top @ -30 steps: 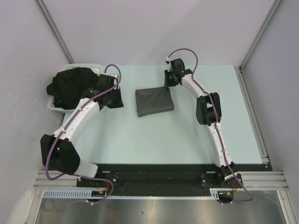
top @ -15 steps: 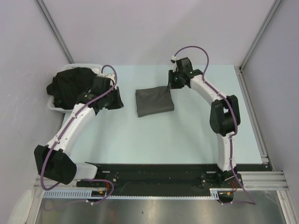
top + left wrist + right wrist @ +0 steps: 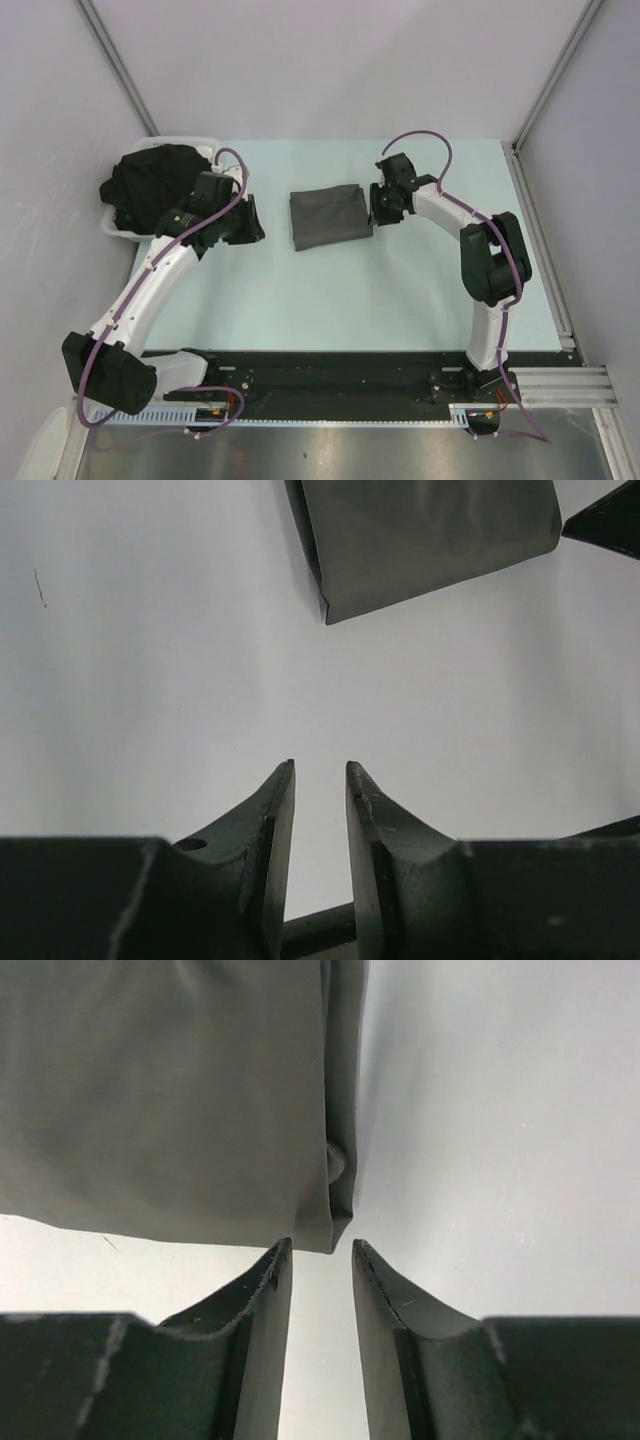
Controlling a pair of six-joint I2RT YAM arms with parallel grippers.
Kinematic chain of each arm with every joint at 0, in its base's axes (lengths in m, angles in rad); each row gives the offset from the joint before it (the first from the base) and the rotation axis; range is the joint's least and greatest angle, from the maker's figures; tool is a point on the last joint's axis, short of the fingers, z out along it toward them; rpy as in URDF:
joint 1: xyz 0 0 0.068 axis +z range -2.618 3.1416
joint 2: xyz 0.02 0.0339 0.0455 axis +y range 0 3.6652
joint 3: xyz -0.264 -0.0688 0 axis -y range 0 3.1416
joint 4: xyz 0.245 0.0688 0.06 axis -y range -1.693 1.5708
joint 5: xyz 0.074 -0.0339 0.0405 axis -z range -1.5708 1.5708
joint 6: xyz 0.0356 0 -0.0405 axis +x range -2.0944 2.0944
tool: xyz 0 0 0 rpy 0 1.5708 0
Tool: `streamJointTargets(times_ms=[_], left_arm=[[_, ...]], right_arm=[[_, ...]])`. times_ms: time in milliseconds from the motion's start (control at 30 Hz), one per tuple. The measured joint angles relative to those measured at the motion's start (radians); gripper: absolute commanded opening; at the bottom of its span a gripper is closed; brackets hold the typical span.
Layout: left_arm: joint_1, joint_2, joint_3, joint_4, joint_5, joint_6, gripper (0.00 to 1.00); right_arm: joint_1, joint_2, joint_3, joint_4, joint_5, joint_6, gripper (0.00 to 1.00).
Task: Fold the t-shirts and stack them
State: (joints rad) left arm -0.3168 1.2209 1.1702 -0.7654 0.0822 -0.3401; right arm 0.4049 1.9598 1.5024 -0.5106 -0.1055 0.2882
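**On the table (image 3: 350,300), centre-far: item one, the folded charcoal t-shirt (image 3: 330,217).** It lay flat as a squarish packet, slightly longer left to right, between your two arms. Nothing was stacked on it.

**Right gripper (image 3: 320,1250).** This was the nearer of the two. Its tips sat just off the packet's right side, and in the wrist view a corner of the cloth lay immediately ahead and a little left of the gap. The layered fold edge ran straight away from the jaws. The jaws were narrowly parted and gripped nothing. The arm was reached forward and bent inward at the elbow, with the wrist low and pointing left.

**Left gripper (image 3: 320,770).** It was aimed at the packet's left side but stood apart from it, with bare table in between. These jaws were also slightly parted and held nothing. The arm stretched diagonally from its base.

**Black t-shirts (image 3: 155,185).** These were heaped unfolded in the white tray (image 3: 112,228) at far left, just beside your left wrist.

**Judgement.** One shirt looked finished. Your left arm was better placed to fetch the next one.
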Motion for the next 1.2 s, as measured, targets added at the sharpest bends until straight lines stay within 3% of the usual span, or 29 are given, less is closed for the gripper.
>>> streamJointTargets(times_ms=[1200], left_arm=[[-0.008,-0.021,-0.002,-0.031,-0.027,-0.011,0.35]], right_arm=[[-0.013,0.100,-0.032,0.042,-0.041,0.049,0.43]])
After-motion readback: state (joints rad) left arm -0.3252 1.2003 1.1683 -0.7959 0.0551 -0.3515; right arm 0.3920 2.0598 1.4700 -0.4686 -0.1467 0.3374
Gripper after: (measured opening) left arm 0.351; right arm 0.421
